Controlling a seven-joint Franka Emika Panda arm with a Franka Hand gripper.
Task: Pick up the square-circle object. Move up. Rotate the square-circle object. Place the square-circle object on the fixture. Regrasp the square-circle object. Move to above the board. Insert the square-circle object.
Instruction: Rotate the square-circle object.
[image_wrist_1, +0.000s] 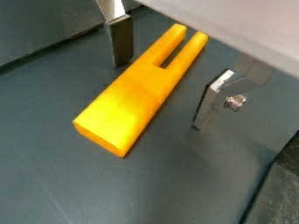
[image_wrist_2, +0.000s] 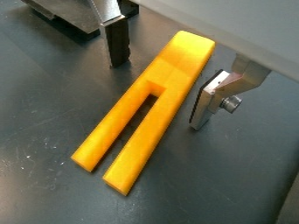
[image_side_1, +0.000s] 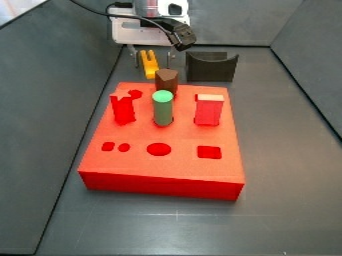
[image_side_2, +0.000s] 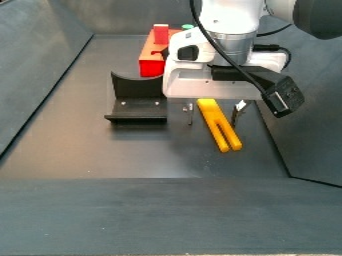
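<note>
The slim yellow-orange slotted peg, the square-circle object (image_wrist_1: 138, 92), lies flat on the dark floor, seen running diagonally through the middle of both wrist views, with its forked end toward the upper part of one and the lower left of the other (image_wrist_2: 146, 109); the gripper (image_wrist_1: 163, 83) hangs low over it with its flat silver fingers (image_wrist_2: 211, 103) spread, one on each side of the peg and neither visibly touching it, so nothing is pinched yet. In a side view the gripper (image_side_2: 214, 118) sits right of centre, the peg (image_side_2: 221, 125) slanting out beneath it, and the dark grey-black fixture (image_side_2: 135, 102) with its U-shaped cut-out stands apart at centre left; the large red board (image_side_1: 163, 140) with its upright pegs fills the middle of the other side view. The risk, as I judge it, lies in closing on the forked part; the two prongs could flex inward and the hold turn soft; closing off-centre along the length could let the peg swing when lifted; fingers set too low might scrape the floor.
</note>
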